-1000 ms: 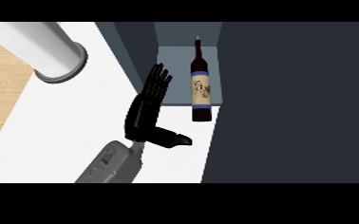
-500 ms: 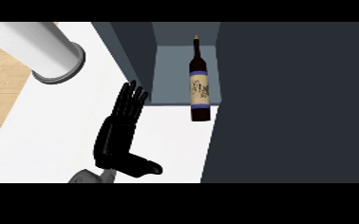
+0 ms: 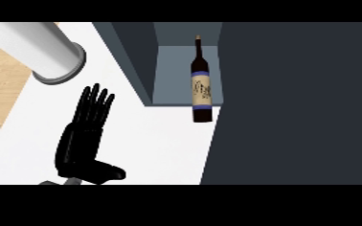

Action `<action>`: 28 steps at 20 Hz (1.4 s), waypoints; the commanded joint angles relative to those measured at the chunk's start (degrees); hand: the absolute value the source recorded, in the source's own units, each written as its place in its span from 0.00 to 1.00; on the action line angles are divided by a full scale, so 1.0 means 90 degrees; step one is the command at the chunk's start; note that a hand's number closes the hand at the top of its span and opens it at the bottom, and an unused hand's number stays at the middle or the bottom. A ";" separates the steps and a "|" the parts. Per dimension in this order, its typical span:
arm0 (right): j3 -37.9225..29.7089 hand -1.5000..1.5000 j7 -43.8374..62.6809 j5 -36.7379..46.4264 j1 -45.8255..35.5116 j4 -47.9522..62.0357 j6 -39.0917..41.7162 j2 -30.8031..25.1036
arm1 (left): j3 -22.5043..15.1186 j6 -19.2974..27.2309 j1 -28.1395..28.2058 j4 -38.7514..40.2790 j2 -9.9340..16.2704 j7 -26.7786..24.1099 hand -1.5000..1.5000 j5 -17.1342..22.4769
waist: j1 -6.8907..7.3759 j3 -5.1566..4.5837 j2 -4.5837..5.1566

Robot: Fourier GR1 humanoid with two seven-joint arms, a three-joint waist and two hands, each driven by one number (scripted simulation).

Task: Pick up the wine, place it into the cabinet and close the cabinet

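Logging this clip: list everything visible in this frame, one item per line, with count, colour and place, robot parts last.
wine bottle: one, dark glass with cream label and blue bands, at the cabinet opening, neck toward the back.
cabinet: one, grey-blue, open compartment at top centre.
cabinet door: one, dark slate, filling the right side.
cylinder: one, pale grey, upper left on the counter.
counter: one, white, with a wood strip at the far left.
hand: one, black, lower left, fingers straight, holding nothing; the other hand is not in view.
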 commanded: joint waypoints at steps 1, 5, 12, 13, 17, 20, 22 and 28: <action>0.0495 1.00 0.0691 -0.0178 0.0168 -0.1541 0.0303 -0.0314 | 0.0322 -0.0250 0.0292 -0.0077 0.0336 -0.0190 0.00 0.0003 | 0.0003 -0.0006 0.0005; 0.0452 1.00 0.0782 -0.0276 0.0068 -0.1544 0.0245 -0.0193 | 0.0741 -0.0462 0.0527 -0.0452 0.0688 0.0080 0.00 0.0355 | 0.0012 0.0002 0.0004; 0.1032 1.00 0.1434 0.0058 -0.0647 -0.1535 -0.0006 0.0284 | 0.1316 -0.1229 0.0826 0.0005 0.1083 -0.0208 0.00 0.0563 | 0.0044 -0.0018 0.0021; 0.1348 1.00 0.1510 0.0316 -0.0852 -0.1292 -0.0102 0.0534 | 0.1254 -0.1257 0.1074 -0.0398 0.1182 -0.0081 0.00 0.0620 | 0.0120 -0.0020 0.0003; 0.1388 1.00 0.1804 0.0059 -0.1334 -0.0961 -0.0080 0.0850 | 0.1546 -0.1465 0.0884 -0.0462 0.1431 0.0254 0.00 0.0939 | 0.0156 -0.0015 0.0026; 0.1184 1.00 0.1920 -0.0217 -0.1735 -0.0953 -0.0034 0.1002 | 0.1650 -0.1622 0.0825 -0.0268 0.1570 0.0309 0.00 0.0948 | 0.0210 -0.0028 0.0056; 0.1480 1.00 0.1999 -0.0043 -0.1695 -0.0906 -0.0070 0.1137 | 0.1644 -0.1635 0.0739 -0.0011 0.1393 0.0211 0.00 0.0938 | 0.0099 -0.0028 0.0036; 0.1474 1.00 0.2315 -0.0164 -0.2529 -0.0308 -0.0072 0.1738 | 0.1846 -0.1692 0.0638 -0.0017 0.1533 0.0281 0.00 0.1029 | 0.0271 -0.0040 0.0045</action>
